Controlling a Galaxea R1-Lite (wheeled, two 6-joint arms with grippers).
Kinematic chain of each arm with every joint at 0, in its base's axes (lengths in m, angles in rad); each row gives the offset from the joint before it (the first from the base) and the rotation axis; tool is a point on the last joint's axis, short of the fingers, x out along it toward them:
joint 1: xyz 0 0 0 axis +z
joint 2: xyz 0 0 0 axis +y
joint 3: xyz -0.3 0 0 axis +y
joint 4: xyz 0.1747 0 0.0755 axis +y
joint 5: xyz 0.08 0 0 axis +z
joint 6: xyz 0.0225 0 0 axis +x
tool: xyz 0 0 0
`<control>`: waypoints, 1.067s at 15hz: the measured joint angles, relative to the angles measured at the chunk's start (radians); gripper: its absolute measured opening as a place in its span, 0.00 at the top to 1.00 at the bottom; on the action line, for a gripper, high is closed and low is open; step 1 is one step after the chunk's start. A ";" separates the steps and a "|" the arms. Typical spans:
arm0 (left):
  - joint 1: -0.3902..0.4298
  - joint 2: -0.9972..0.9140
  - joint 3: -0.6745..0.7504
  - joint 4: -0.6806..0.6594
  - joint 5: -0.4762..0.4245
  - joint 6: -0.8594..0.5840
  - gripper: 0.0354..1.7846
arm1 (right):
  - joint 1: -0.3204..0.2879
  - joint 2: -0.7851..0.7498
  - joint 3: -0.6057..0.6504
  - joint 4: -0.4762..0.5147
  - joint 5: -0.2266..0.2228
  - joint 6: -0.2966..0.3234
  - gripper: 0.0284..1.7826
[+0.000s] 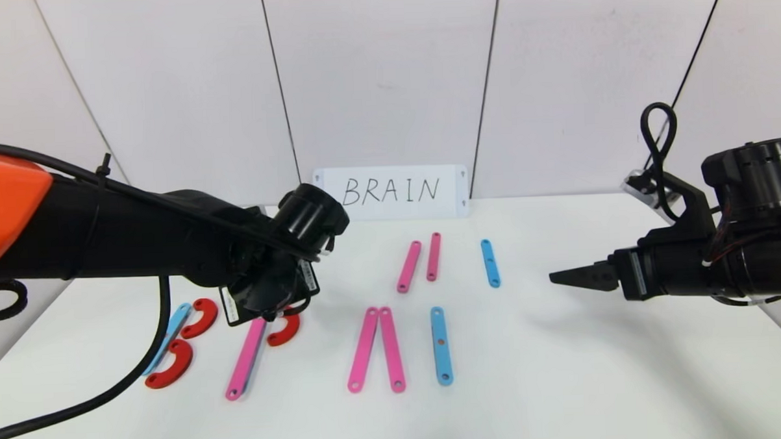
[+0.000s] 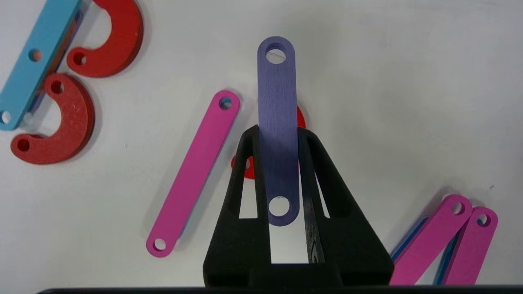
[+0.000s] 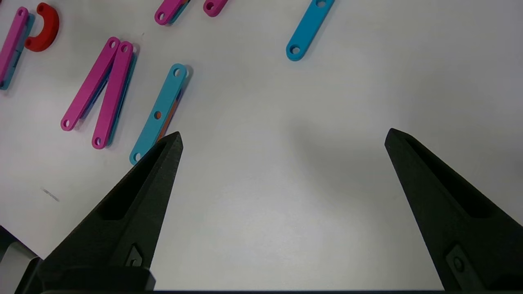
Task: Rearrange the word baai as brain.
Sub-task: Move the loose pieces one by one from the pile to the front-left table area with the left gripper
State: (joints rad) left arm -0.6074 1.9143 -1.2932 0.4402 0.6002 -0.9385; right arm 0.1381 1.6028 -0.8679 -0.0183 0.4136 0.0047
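My left gripper [image 2: 278,132] is clamped on a purple strip [image 2: 277,122], holding it above the table [image 1: 565,382] at the left of the letter row. From the left wrist view, the strip sticks out past the fingertips, with one holed end forward and the other back between the fingers. Directly under it I see part of a red half-ring [image 2: 245,167], and just beside that lies a long pink strip [image 2: 192,173], slanted.

Further left sits the first letter: a light-blue strip [image 1: 168,336] with two red curves [image 1: 185,340] touching its right side, one farther and one nearer. Right of my gripper, two pink strips [image 1: 375,350] meet at their far ends and spread toward me, and a light-blue strip [image 1: 441,345] lies just to their right. Farther back are two shorter pink strips [image 1: 420,262] and a short blue one [image 1: 490,263].

My right gripper [image 1: 561,277] hangs over the right side of the table, well apart from the pieces, its fingers spread wide and holding nothing. A white card reading BRAIN [image 1: 391,192] stands against the far wall.
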 joint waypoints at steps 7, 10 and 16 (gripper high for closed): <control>-0.098 -0.033 0.130 0.000 0.006 -0.194 0.87 | 0.001 0.003 0.000 0.000 -0.001 0.000 0.03; -0.131 -0.034 0.178 0.000 0.006 -0.248 0.87 | 0.001 0.003 0.000 0.000 -0.001 0.000 0.03; -0.138 -0.009 0.207 0.000 0.006 -0.277 0.87 | 0.001 0.004 0.000 0.000 -0.001 0.000 0.03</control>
State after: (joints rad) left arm -0.7451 1.9051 -1.0857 0.4402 0.6066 -1.2157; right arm 0.1394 1.6068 -0.8679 -0.0183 0.4128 0.0047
